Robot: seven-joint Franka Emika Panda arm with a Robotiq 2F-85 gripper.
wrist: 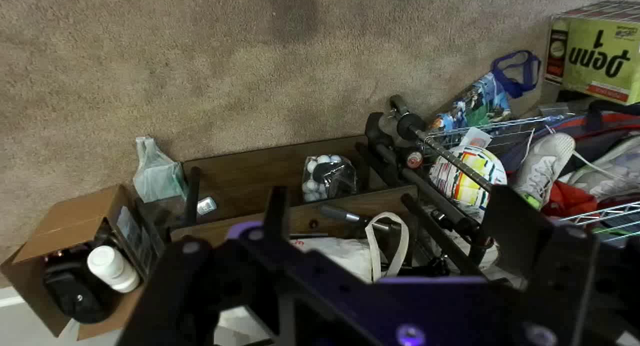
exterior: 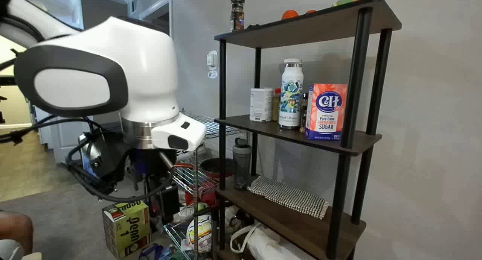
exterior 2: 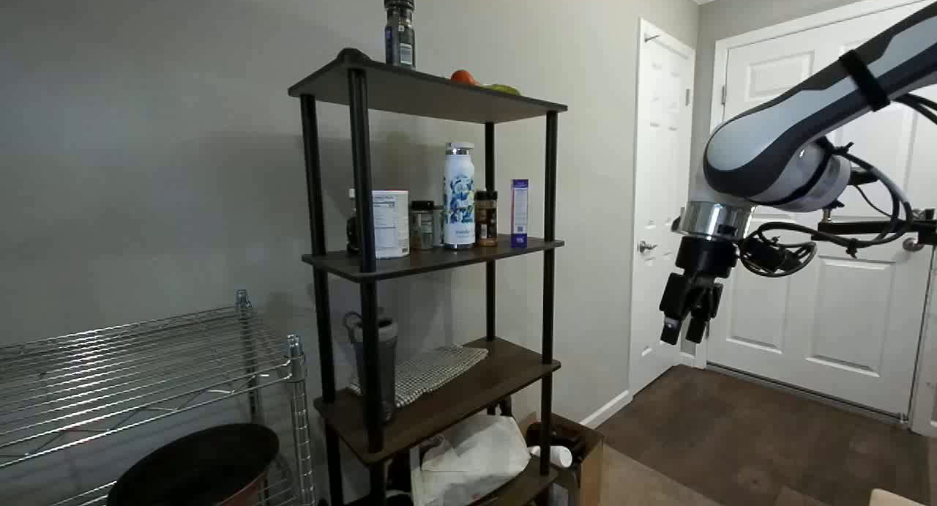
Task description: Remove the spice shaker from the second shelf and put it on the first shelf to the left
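Nearest, the pincer (exterior 2: 684,335) points downward, released, nothing between its tips, well apart from the second shelf (exterior: 260,126). This looks like the approach: raise it to that shelf's level, turned sideways. Pass the sugar box (exterior: 327,111) without brushing it. Just beyond, between box and white bottle (exterior: 290,94), stands a dark-capped shaker (exterior 2: 485,220); a dark-lidded jar (exterior 2: 422,226) stands farther along, so I cannot tell which is meant. Clasp low on the body, draw straight out, then lift. Farthest, toward the left end of the first shelf (exterior: 308,30), stands a tall shaker (exterior: 237,21): lower onto the surface clear of it. If that one is meant, the job may be done.
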